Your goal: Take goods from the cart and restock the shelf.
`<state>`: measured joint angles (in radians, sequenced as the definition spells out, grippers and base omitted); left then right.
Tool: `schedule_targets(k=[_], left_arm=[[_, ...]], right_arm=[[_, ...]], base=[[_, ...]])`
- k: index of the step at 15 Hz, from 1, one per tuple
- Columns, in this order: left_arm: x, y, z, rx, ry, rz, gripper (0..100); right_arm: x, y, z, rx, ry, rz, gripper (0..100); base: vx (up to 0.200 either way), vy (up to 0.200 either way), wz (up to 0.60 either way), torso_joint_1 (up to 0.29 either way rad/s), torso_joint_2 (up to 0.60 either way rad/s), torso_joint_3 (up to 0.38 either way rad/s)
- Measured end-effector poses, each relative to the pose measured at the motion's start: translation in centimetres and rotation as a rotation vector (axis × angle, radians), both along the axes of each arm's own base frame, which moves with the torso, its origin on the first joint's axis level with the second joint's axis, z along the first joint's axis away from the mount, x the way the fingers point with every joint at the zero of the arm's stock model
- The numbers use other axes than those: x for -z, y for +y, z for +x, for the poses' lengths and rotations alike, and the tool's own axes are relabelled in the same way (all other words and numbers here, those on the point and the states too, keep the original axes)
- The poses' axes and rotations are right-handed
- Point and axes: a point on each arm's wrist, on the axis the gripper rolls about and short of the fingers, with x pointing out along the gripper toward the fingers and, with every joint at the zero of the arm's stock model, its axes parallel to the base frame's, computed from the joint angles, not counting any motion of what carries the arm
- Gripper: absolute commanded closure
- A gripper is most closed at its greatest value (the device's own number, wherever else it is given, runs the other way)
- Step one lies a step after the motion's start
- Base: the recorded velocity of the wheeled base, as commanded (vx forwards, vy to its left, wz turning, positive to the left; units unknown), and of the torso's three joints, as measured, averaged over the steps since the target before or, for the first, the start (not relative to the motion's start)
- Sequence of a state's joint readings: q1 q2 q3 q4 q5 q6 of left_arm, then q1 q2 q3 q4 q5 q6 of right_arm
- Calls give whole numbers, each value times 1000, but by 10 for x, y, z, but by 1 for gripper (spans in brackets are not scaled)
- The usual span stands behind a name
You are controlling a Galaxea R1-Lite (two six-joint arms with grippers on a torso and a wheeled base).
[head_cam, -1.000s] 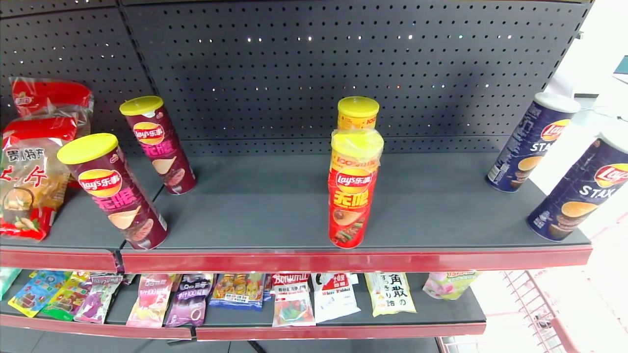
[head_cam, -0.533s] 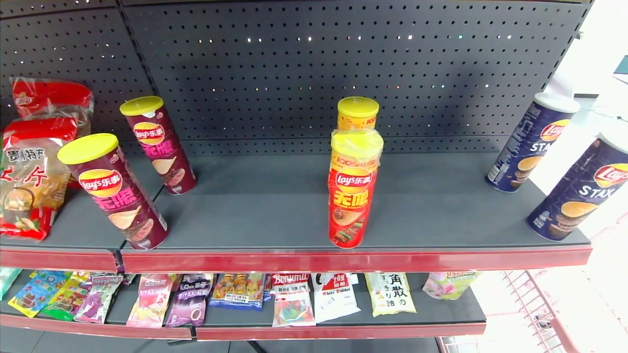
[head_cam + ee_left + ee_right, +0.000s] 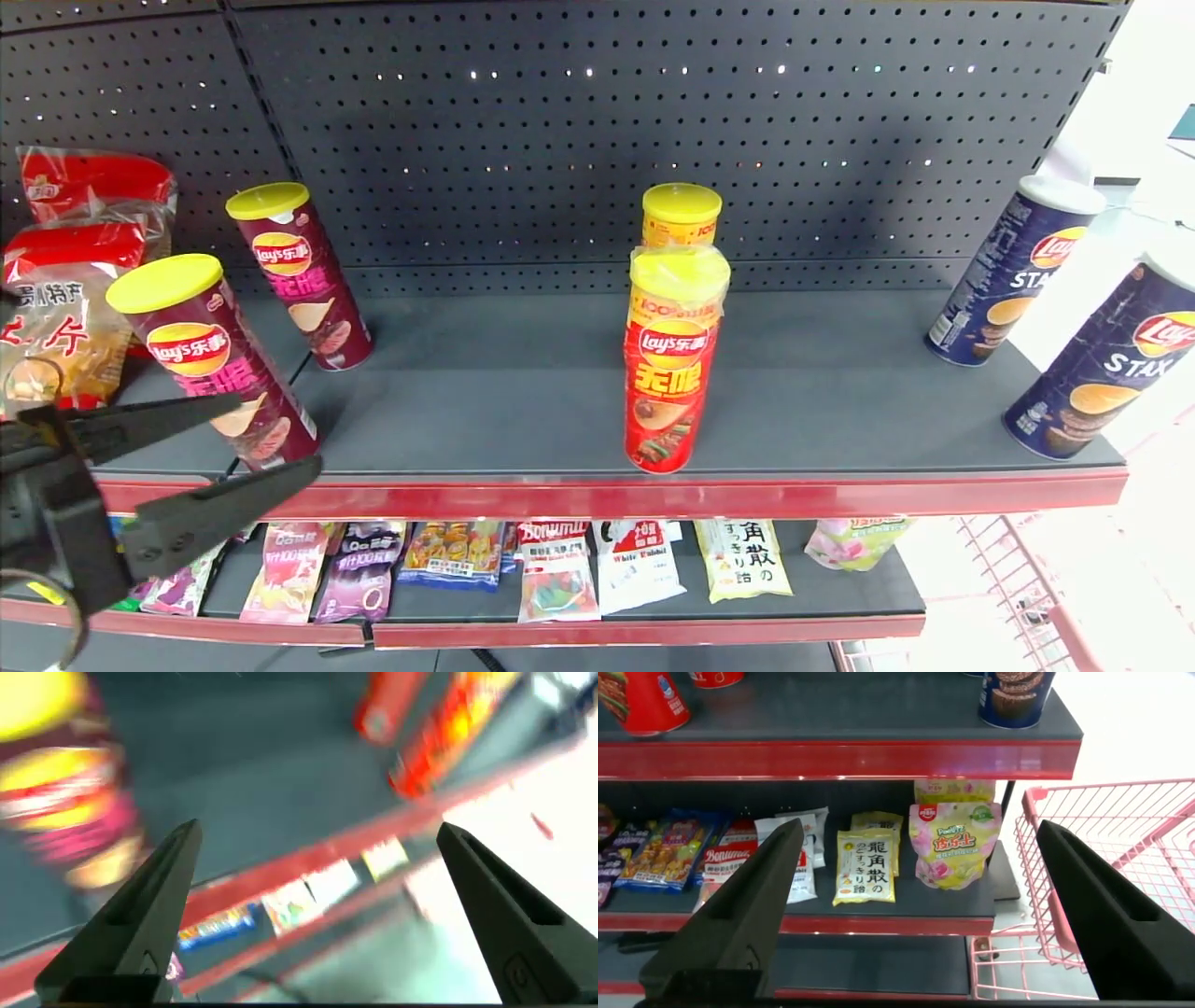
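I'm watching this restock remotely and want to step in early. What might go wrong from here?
1. The open left gripper hangs close in front of the front maroon can, which stands at the shelf's red edge; a sideways swing might topple it off.
2. The front blue can stands by the shelf's right front corner, so placing goods beside it may push it over the edge.

Beyond my left gripper (image 3: pixel 318 829), fingers apart, everything smears. The maroon cardboard crisp tube (image 3: pixel 65 793) with its yellow lid, off one finger, is only a blur, its print unreadable. Ahead of my right gripper (image 3: pixel 920 826), the pink wire cart (image 3: pixel 1102 859) runs off the edge. The red crisp tube (image 3: pixel 640 700) higher up is cropped down to its base.
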<state>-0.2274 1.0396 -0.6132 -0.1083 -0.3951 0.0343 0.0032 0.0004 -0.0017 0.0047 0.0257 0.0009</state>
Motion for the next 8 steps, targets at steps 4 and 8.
schedule_targets(k=[4, 8], left_arm=[[27, -34, 50, 168, 101, 155, 0], [37, -60, 92, 240, 103, 206, 0]], right_arm=[[0, 0, 0, 0, 0, -1, 0], [0, 0, 0, 0, 0, 2, 0]], base=[[0, 0, 0, 0, 0, 0], [0, 0, 0, 0, 0, 0]])
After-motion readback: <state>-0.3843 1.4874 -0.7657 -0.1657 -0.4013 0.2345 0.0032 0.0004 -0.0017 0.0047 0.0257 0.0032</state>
